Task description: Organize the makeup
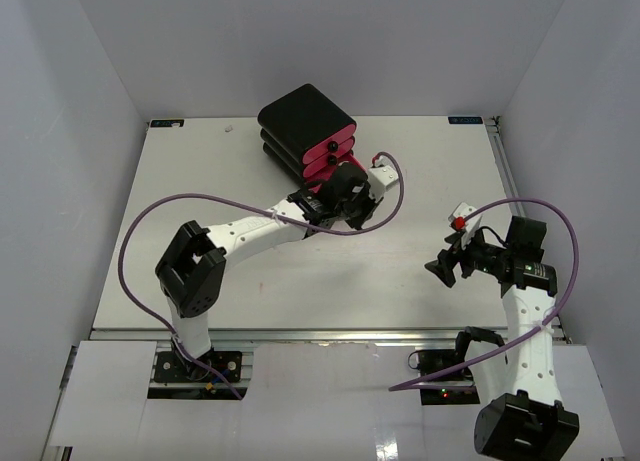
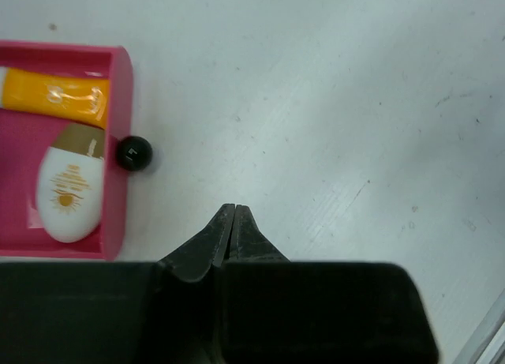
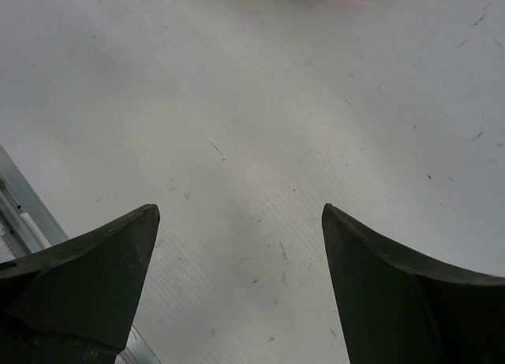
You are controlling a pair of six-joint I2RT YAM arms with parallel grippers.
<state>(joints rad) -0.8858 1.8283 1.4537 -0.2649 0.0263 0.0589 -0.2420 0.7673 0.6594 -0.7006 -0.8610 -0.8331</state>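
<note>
An open pink drawer (image 2: 118,103) at the left of the left wrist view holds an orange tube (image 2: 55,96) and a white oval tube with a tan end (image 2: 69,192). The drawer's black knob (image 2: 133,152) faces the table. My left gripper (image 2: 234,209) is shut and empty, just right of the knob and apart from it. In the top view it (image 1: 345,193) hovers in front of the black box with pink drawers (image 1: 305,121). My right gripper (image 3: 241,222) is open and empty over bare table, at the right in the top view (image 1: 440,269). No tan bottles are in view.
The box stands at the back middle of the white table (image 1: 250,271). White walls enclose the table on three sides. A purple cable (image 1: 385,196) loops from my left wrist. A metal rail (image 3: 24,214) runs along the table edge near my right gripper.
</note>
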